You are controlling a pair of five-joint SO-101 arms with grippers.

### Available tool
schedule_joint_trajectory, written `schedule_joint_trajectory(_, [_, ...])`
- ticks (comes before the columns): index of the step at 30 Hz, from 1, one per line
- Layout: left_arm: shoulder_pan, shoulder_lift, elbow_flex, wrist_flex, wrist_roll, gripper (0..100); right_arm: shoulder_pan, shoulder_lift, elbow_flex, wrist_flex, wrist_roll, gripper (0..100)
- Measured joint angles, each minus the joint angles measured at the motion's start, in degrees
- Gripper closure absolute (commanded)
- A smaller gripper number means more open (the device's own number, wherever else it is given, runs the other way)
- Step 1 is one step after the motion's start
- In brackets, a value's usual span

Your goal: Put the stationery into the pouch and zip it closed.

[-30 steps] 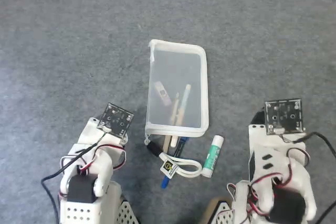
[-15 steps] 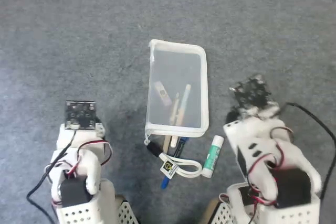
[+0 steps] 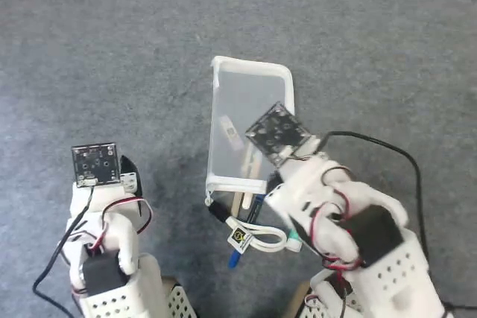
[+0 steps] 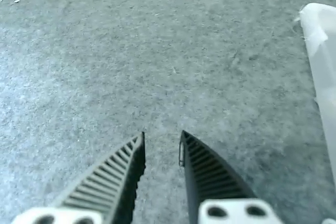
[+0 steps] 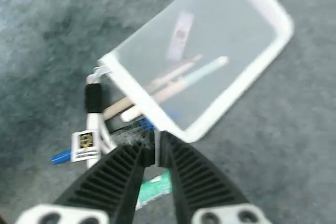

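A clear pouch (image 3: 250, 102) with a white zip border lies mid-table, its mouth towards the arms. Inside it are pencils (image 5: 178, 77) and a small flat item (image 3: 229, 132). Pencil ends and a blue pen (image 3: 235, 258) stick out of the mouth beside a white strap with a tag (image 3: 240, 236). The right arm (image 3: 328, 206) leans over the mouth. My right gripper (image 5: 156, 139) is shut with nothing in it, just above the pouch's near corner and the green-and-white glue stick (image 5: 155, 188). My left gripper (image 4: 161, 137) hangs slightly open over bare carpet, left of the pouch (image 4: 323, 51).
Grey carpet (image 3: 112, 57) covers the whole table. The left arm (image 3: 100, 214) stands at the front left, well away from the pouch. A black piece (image 5: 93, 98) on the strap lies at the pouch's mouth corner.
The right arm has swung left from the front right and now covers the right end of the pouch mouth and most of the glue stick. The left arm has turned a little further left, away from the pouch.
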Motion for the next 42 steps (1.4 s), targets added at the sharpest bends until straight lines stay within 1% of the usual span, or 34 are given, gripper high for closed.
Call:
schedule_joint_trajectory(5, [-2.5, 0.0, 0.0, 0.0, 0.0, 89, -4.8, 4.4, 0.0, -0.7, -3.0, 85.2])
schedule_joint_trajectory(11, [-2.8, 0.0, 0.0, 0.0, 0.0, 89, -10.4, 11.8, 0.0, -4.6, -3.6, 85.0])
schedule_joint_trajectory(14, [-4.4, 0.0, 0.0, 0.0, 1.9, 84, -12.0, 16.4, 0.0, -6.9, -5.4, 85.0])
schedule_joint_trajectory(16, [-5.3, 0.0, 0.0, 0.0, 3.3, 81, -12.2, 19.9, 0.0, -8.7, -6.8, 85.0])
schedule_joint_trajectory(21, [-6.0, 0.0, 0.0, 0.0, 6.7, 81, -12.2, 29.0, 0.0, -12.7, -7.8, 85.1])
schedule_joint_trajectory(27, [-6.0, 0.0, 0.0, 0.0, 6.8, 81, -12.2, 37.0, 0.0, -16.4, -8.1, 85.3])
schedule_joint_trajectory(35, [-6.0, 0.0, 0.0, 0.0, 6.8, 81, -17.1, 45.7, 0.0, -21.2, -8.1, 85.3])
schedule_joint_trajectory(42, [-6.0, 0.0, 0.0, 0.0, 6.8, 81, -17.1, 49.6, 0.0, -23.9, -8.1, 85.3])
